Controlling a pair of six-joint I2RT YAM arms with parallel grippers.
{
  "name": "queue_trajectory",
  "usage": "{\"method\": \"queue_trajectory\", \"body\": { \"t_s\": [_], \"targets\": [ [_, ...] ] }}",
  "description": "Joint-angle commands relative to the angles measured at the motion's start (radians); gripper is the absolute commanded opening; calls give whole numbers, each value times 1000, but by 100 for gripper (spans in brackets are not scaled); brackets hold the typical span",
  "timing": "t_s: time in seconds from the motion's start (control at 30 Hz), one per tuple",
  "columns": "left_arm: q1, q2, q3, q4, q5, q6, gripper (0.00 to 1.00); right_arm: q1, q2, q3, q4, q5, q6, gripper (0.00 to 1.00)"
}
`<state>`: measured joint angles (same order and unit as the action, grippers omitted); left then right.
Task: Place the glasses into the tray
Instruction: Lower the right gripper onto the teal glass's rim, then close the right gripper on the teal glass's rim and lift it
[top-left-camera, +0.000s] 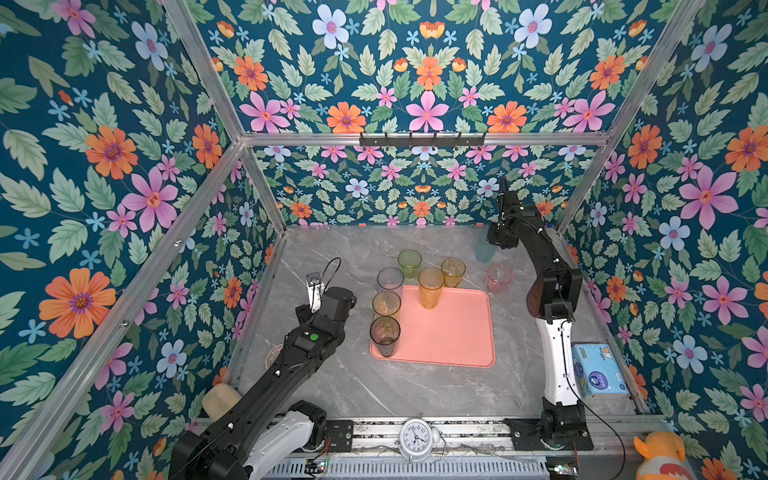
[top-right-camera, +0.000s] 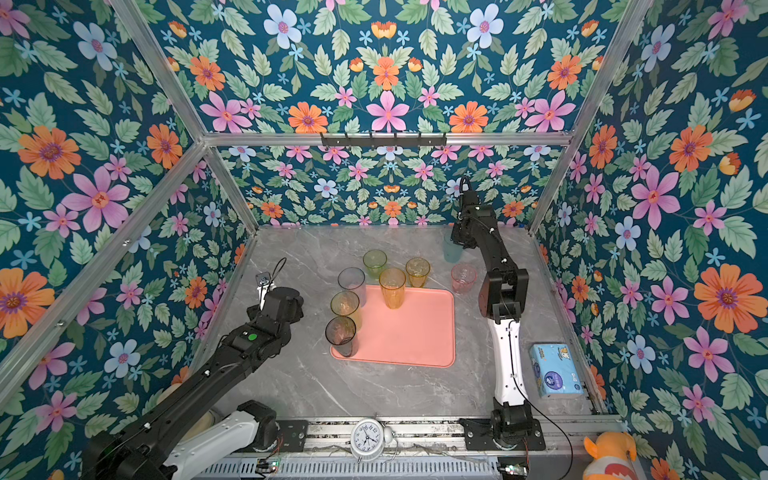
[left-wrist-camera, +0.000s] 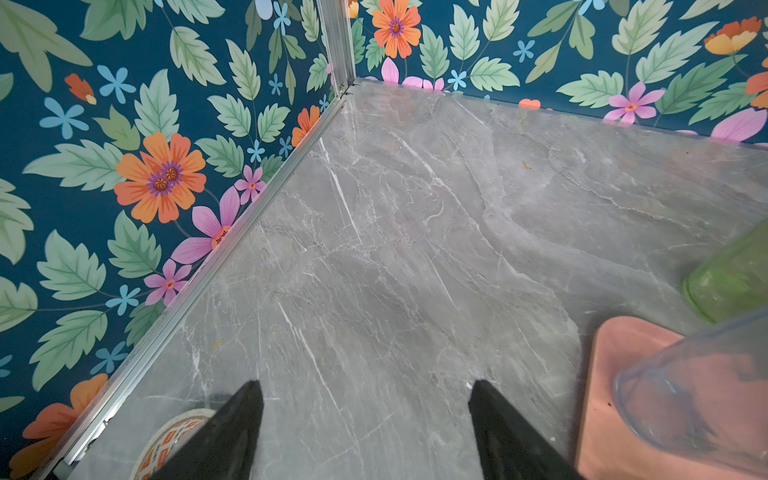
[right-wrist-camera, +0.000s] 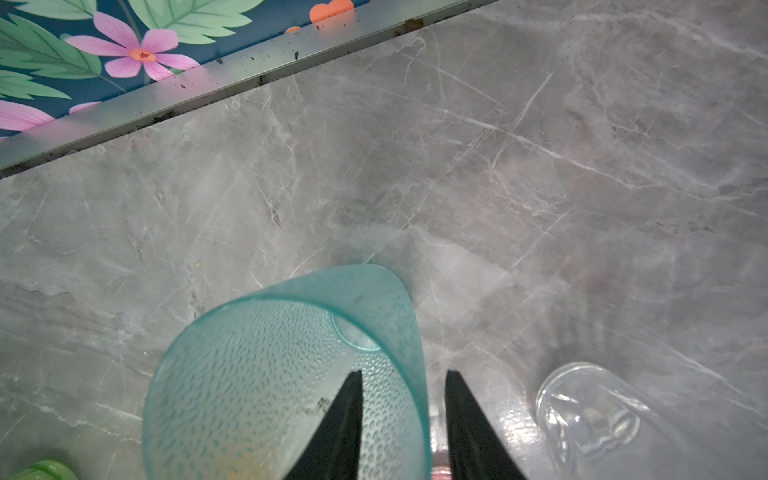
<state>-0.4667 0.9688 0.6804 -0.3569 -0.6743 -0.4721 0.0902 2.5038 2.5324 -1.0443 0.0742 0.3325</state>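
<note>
Right gripper (right-wrist-camera: 403, 374) stands narrow, astride the wall of the pale blue glass (right-wrist-camera: 249, 374): one finger inside, one outside, not yet pinching. That glass sits right of centre in a top view, off the tray (top-left-camera: 457, 332), above its upper right corner. Left gripper (left-wrist-camera: 370, 432) gapes wide, empty. The danger: a one-wall pinch could tip the glass, or bump the clear glass (right-wrist-camera: 590, 411) just beside. Writing? Clock (top-left-camera: 417, 439) numerals only; the tissue pack (top-left-camera: 598, 370) print is too small to read.

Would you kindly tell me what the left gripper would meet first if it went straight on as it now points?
Probably the bare table: in the wrist view nothing stands ahead of the open left gripper before the wall. The tray lies aside.
</note>
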Motion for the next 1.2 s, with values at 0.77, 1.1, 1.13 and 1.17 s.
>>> {"method": "queue_trajectory", "body": {
  "t_s": [0.77, 1.1, 1.13, 1.17],
  "targets": [
    [0, -8, 2, -1, -7, -8, 80, 0, -18, 9, -2, -20, -49, 12],
    [0, -12, 4, 1, -5, -8, 80, 7, -80, 9, -33, -32, -65, 10],
    [0, -12, 5, 2, -5, -6, 80, 7, -90, 11, -38, -28, -70, 10],
    [0, -12, 4, 2, -5, -7, 80, 10, -98, 16, -47, -26, -74, 10]
  ]
}}
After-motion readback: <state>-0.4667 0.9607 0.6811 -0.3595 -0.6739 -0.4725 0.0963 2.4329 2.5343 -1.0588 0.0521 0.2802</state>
